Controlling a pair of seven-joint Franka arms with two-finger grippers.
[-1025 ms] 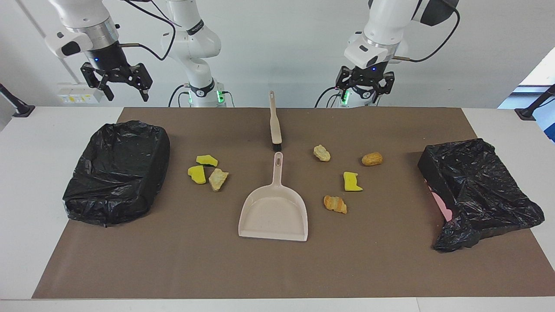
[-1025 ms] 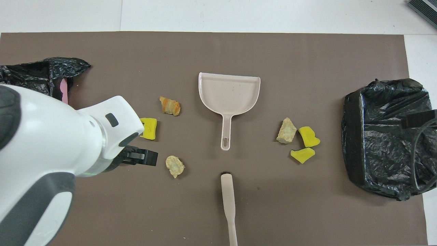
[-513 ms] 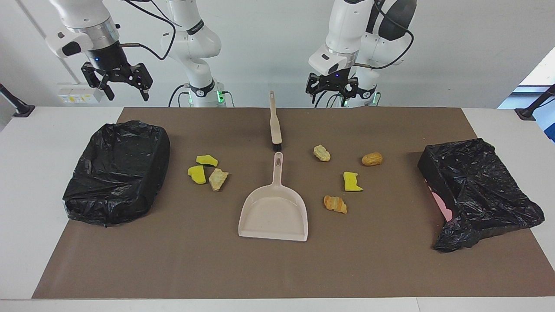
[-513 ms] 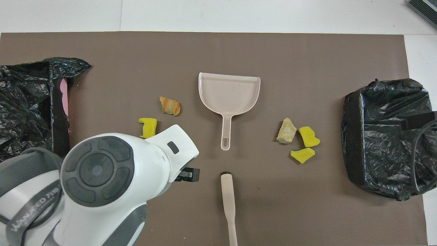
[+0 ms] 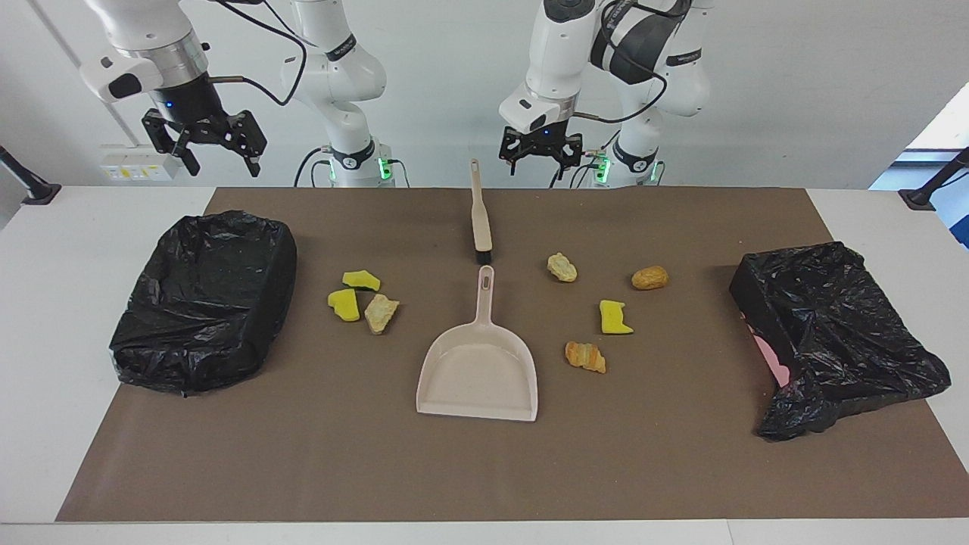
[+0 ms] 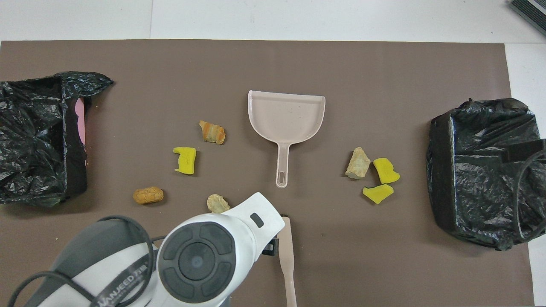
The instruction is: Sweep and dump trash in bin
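– While the right arm waits, where's its claw (image 5: 221, 165)?
– Up in the air over the desk (image 5: 45, 303) edge, above the corner of the black bag-lined bin (image 5: 204, 299) at the right arm's end. Fingers spread wide, nothing in them.
– Trash next to that bin?
– Three scraps in a tight cluster on the brown mat (image 5: 303, 454): two bright yellow sponge pieces (image 5: 361, 280) (image 5: 344, 304) and a tan bread-like lump (image 5: 381, 312) just beside them.
– Middle?
– Beige long-handled brush (image 5: 479, 212) flat on the mat, bristles toward the beige plastic dustpan (image 5: 477, 371), which lies farther from the robots, handle pointing at the brush. Pan holds no scraps.
– Left claw (image 5: 542, 163)?
– Hanging over the mat's robot-side edge, just beside the brush handle, not touching it. Open wide, empty.
– Remaining trash?
– Four scraps spread toward the left arm's end: pale beige lump (image 5: 562, 266), golden-brown lump (image 5: 650, 278), yellow sponge piece (image 5: 615, 317), striped orange-brown lump (image 5: 585, 356) nearest the pan.
– End of desk?
– Second black-bagged bin (image 5: 833, 333), tipped, pink showing under the bag.
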